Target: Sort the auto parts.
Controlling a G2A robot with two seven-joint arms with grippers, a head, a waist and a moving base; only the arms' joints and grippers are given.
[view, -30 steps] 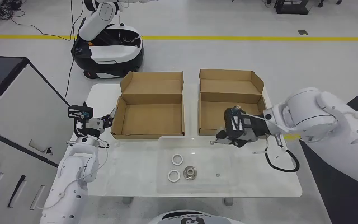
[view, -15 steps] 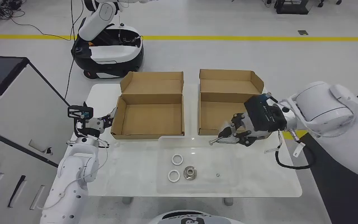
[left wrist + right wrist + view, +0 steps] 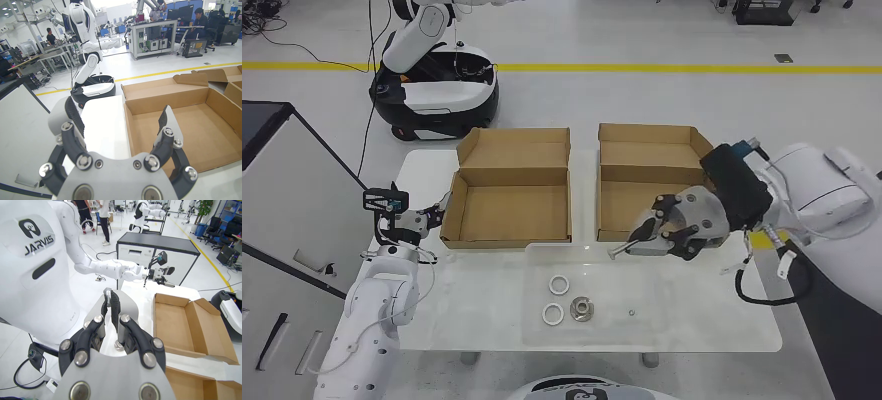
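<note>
My right pincer [image 3: 110,298] is wearing black, ribbed pads [image 3: 115,308] and is pinching a silver-grey bolt [image 3: 107,292]. Just behind it a box [image 3: 652,150] is showing plain brown, and so is the second box [image 3: 517,150] farther off. Near the pincer a ring [image 3: 559,284] and another ring [image 3: 553,314] are lying white beside a silver hub [image 3: 582,307] on the white table [image 3: 692,310].

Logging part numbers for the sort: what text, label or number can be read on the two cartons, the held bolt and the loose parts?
None can be read.
The left carton and right carton: plain brown card, no print.
The bolt in the right gripper jaws: no marking visible.
The white rings and metal part: too small to tell.
</note>
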